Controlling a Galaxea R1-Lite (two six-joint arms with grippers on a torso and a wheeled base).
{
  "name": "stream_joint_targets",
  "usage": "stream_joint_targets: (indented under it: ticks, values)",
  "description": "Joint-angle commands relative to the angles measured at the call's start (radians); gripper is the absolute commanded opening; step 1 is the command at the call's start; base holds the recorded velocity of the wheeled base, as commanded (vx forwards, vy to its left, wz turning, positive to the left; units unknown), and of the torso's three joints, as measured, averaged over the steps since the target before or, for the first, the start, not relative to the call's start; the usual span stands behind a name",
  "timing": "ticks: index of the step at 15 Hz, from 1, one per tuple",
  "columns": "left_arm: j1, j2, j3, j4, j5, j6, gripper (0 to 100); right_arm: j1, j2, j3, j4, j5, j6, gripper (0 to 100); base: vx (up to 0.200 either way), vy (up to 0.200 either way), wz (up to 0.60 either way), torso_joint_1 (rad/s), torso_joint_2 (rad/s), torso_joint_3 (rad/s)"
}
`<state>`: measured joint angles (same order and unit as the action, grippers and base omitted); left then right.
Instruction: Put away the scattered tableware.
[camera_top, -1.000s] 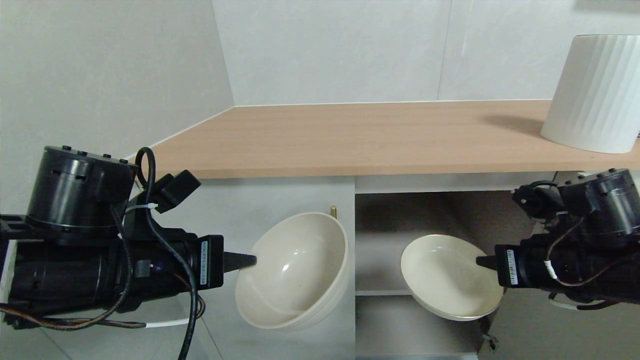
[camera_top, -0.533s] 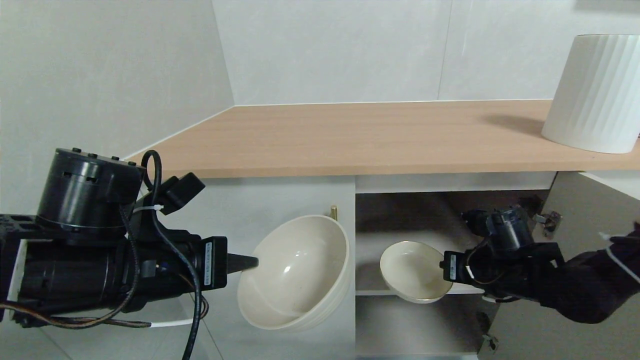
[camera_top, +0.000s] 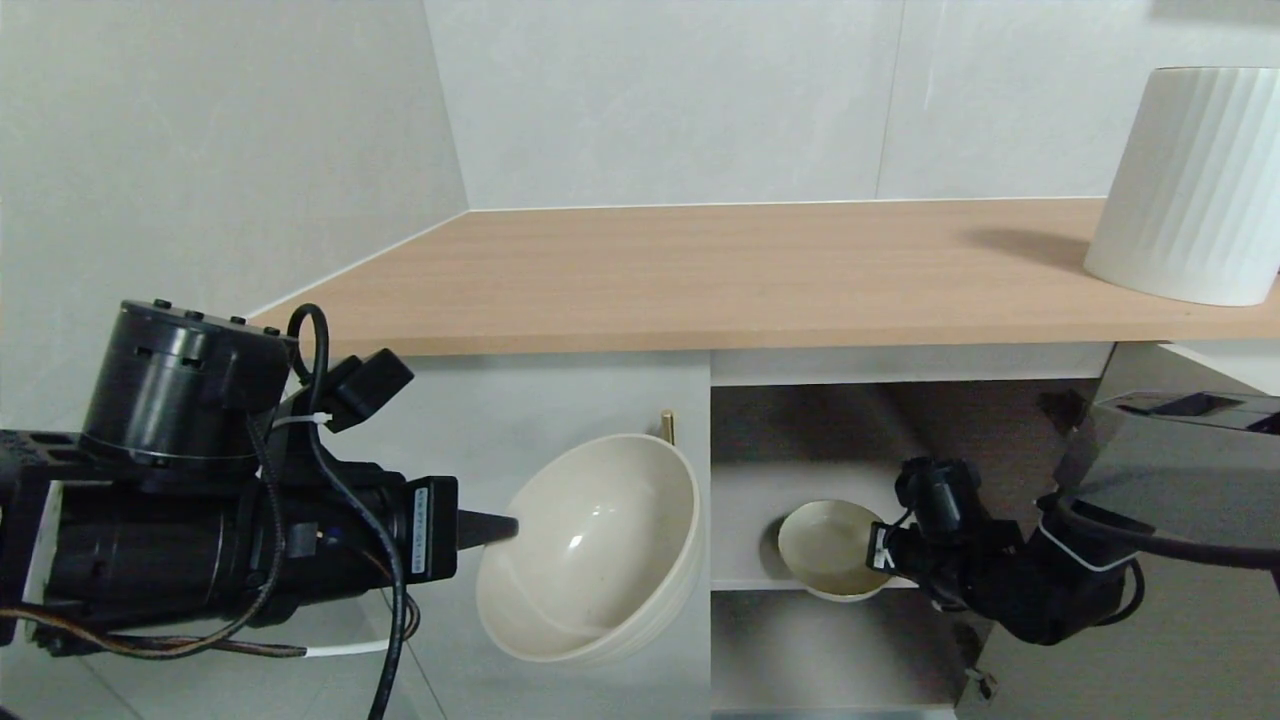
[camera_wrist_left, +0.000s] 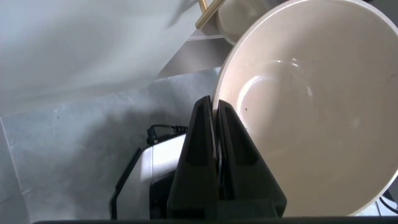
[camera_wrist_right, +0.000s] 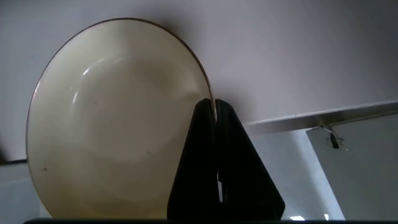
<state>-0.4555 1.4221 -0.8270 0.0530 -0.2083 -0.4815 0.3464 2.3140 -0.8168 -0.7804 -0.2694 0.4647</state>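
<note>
My left gripper (camera_top: 495, 528) is shut on the rim of a large cream bowl (camera_top: 590, 550), holding it tilted in front of the closed left cabinet door (camera_top: 500, 420). The left wrist view shows the same bowl (camera_wrist_left: 311, 106) clamped between the fingers of that gripper (camera_wrist_left: 216, 112). My right gripper (camera_top: 880, 545) is shut on the rim of a smaller cream bowl (camera_top: 825, 545), inside the open cabinet just above its shelf (camera_top: 750, 585). In the right wrist view this small bowl (camera_wrist_right: 118, 118) is pinched by the right gripper (camera_wrist_right: 214, 109).
A wooden countertop (camera_top: 720, 270) runs above the cabinet, with a white ribbed container (camera_top: 1190, 180) at its right end. The right cabinet door (camera_top: 1150, 440) stands open beside my right arm. A brass knob (camera_top: 666, 424) sticks out from the left door.
My right arm has carried the small bowl forward and down into the open cabinet, close to the shelf. The left arm with the large bowl has barely shifted.
</note>
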Motion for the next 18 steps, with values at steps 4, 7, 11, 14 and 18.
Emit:
stream_joint_targets:
  ticks: [4, 7, 11, 14, 18]
  values:
    - [-0.014, 0.004, 0.002, 0.001, 0.001, 0.0, 0, -0.01, 0.087, -0.062, 0.007, -0.062, -0.003, 0, 0.0, 0.0, 0.0, 0.0, 0.0, 0.0]
    - [-0.014, 0.009, 0.002, 0.001, 0.001, 0.0, 0, -0.018, 0.099, -0.087, 0.007, -0.068, -0.001, 0, 0.0, 0.0, 0.0, 0.0, 0.0, 0.0]
    - [-0.017, 0.009, 0.003, 0.001, 0.001, 0.0, 0, -0.032, 0.123, -0.14, 0.009, -0.082, -0.001, 0, 0.0, 0.0, 0.0, 0.0, 0.0, 0.0]
    - [-0.017, 0.009, 0.003, 0.002, 0.001, 0.0, 0, -0.037, 0.165, -0.197, 0.009, -0.128, -0.001, 0, 0.0, 0.0, 0.0, 0.0, 0.0, 0.0]
    - [-0.02, 0.014, 0.003, 0.002, 0.001, 0.0, 0, -0.052, 0.177, -0.228, 0.01, -0.136, -0.001, 0, 0.0, 0.0, 0.0, 0.0, 0.0, 0.0]
